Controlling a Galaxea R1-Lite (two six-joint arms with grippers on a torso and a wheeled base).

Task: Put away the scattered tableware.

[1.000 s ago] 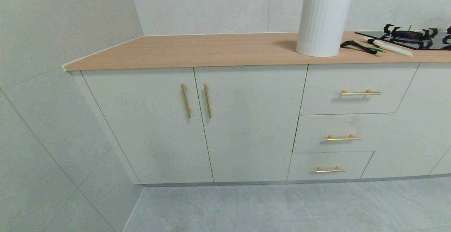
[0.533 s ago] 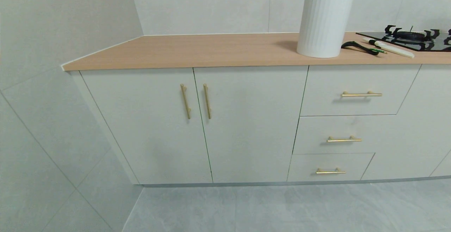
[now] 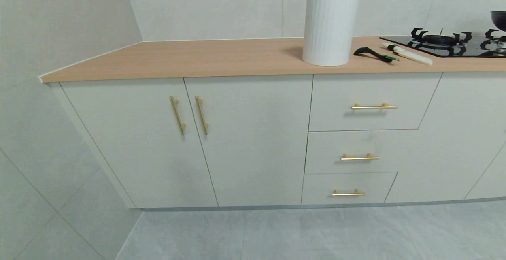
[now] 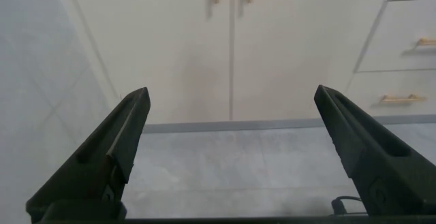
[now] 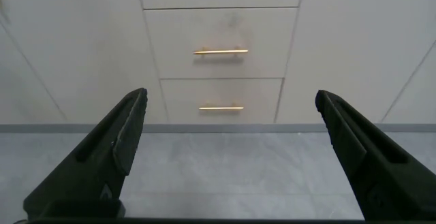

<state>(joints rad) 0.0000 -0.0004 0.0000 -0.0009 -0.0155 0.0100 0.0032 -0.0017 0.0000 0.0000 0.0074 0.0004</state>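
Up on the countertop [image 3: 197, 56], we find utensils [image 3: 409, 54] lying along its edge, nearer our right gripper [image 5: 230, 93]; it and the left gripper [image 4: 230, 91] gape wide, empty.

Walls [image 3: 213, 7]: large pale grey tiles, left and far.
Floor [image 3: 316, 232]: grey tiles, near.
Worktop [image 3: 197, 56]: wooden, running left to right.
Cabinet doors [image 3: 249, 141]: two, pale, brass handles, left.
Drawers [image 3: 367, 141]: three, stacked, right.
Hob [image 3: 466, 50]: black, far right.

No readable text, label or number anywhere.
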